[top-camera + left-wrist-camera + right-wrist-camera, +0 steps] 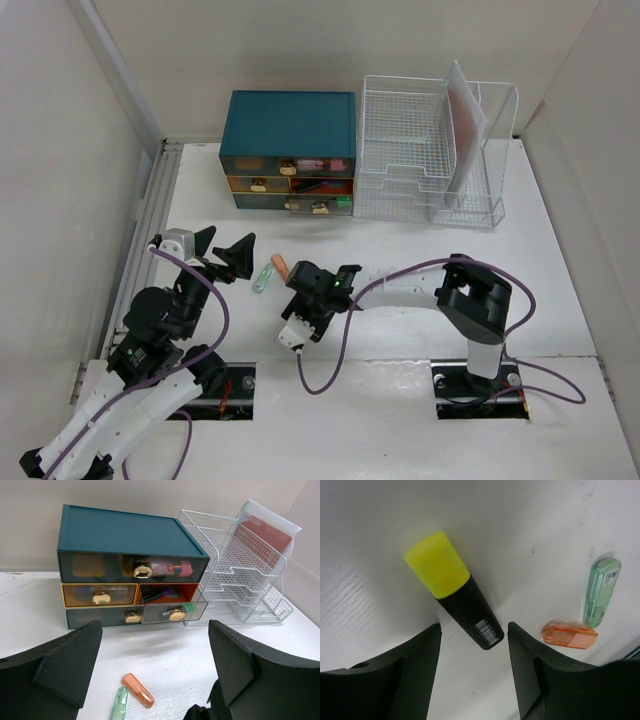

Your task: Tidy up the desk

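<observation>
Black fingers (pixel 395 680) of the right gripper (pixel 475 630) fill the bottom of its wrist view. They stand partly apart and grip nothing. Just beyond their tips a highlighter (pixel 457 597) lies flat on the desk (pixel 400 260), its yellow cap pointing away and the end of its black body lying in the gap between the two tips. From this view I cannot tell whether the fingers touch it.

Beside the highlighter, on the side toward the teal drawer box (pixel 290 125), lie an orange piece (pixel 570 635) and a green piece (pixel 601 592). Both are small, clear plastic, and close together without plainly touching.

The left gripper (pixel 155 625) hangs in front of the drawer box too. Its jaws are spread wide and hold nothing.

The drawer box stands at the far edge of the desk, and the white tabletop reaches from it back to the arm bases. Its right middle drawer (pixel 172 602) is pulled partly out and shows dark pens inside. The top drawer holds something pink.

A white wire rack (pixel 410 150) stands just beside the drawer box on its right. A clear folder (pixel 465 120) with a red sheet stands upright in the rack. A ribbed rail (pixel 145 230) runs along the desk edge to the left of the drawer box.
</observation>
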You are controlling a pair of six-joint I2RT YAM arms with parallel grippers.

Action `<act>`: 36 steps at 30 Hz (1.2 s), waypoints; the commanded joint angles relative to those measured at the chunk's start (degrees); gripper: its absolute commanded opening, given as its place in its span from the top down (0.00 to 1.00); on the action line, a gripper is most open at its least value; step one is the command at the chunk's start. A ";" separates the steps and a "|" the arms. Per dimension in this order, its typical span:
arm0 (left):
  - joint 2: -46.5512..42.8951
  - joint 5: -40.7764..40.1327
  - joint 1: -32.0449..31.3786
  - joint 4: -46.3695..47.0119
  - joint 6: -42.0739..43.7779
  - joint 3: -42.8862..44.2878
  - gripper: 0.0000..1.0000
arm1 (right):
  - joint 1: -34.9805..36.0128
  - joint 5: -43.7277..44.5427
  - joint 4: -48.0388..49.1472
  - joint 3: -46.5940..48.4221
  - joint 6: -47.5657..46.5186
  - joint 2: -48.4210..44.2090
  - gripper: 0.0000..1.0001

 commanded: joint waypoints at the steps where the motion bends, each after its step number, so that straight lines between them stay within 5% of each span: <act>1: -0.63 -0.39 0.23 2.35 0.79 -0.14 0.16 | 0.54 0.28 1.26 -0.81 -0.62 -0.59 0.38; 36: -1.15 -0.39 0.23 2.35 0.79 -0.14 0.16 | 1.07 -8.95 -29.50 15.36 -4.57 16.63 0.45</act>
